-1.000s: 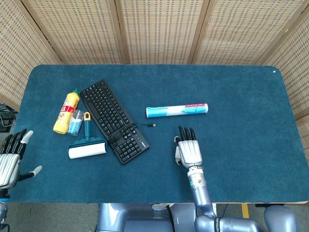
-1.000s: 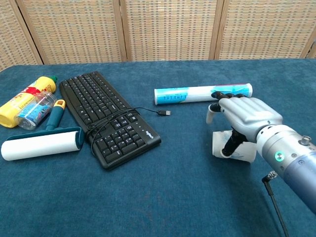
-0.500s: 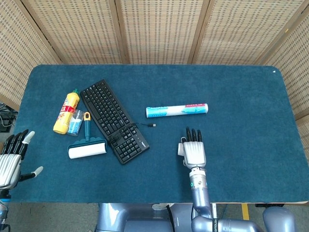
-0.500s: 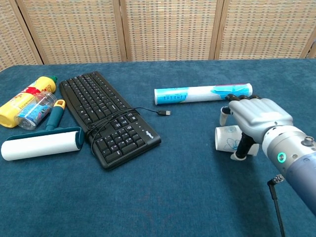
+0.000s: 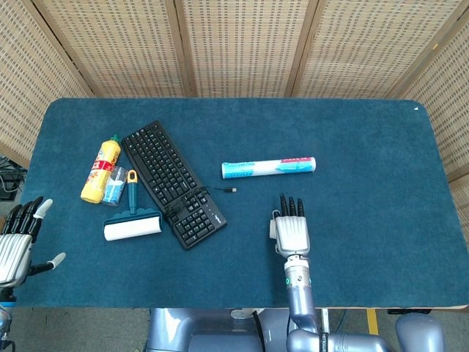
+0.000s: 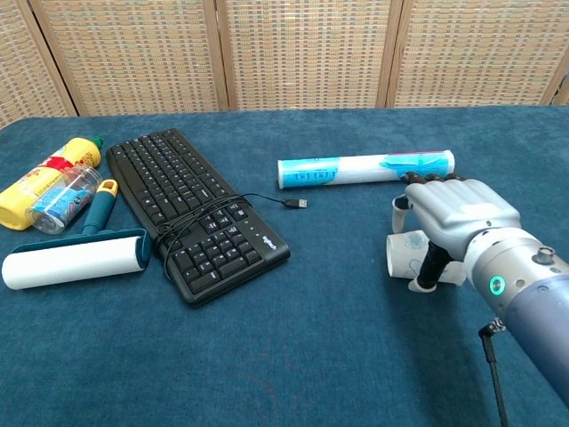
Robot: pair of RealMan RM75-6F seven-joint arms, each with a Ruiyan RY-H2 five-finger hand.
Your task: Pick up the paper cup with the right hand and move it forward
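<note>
Lying on its side under the right hand [image 6: 449,218], the paper cup [image 6: 411,254] rested on the blue table [image 5: 366,125].

At the table's 8 o'clock edge the left hand [image 5: 16,238] hung with fingers spread, holding nothing. Toward 9 o'clock lay a yellow bottle [image 5: 102,168], a clear plastic cup [image 5: 114,186] just beside it, and a lint roller [image 5: 133,219] with a teal handle. A black keyboard [image 5: 173,182] sat diagonally next, its cable coiled on the keys. Near the centre lay a white and blue tube [image 5: 268,167]. At 5 o'clock, the right hand covered the paper cup, thumb and fingers around it; whether they actually gripped it could not be told.
</note>
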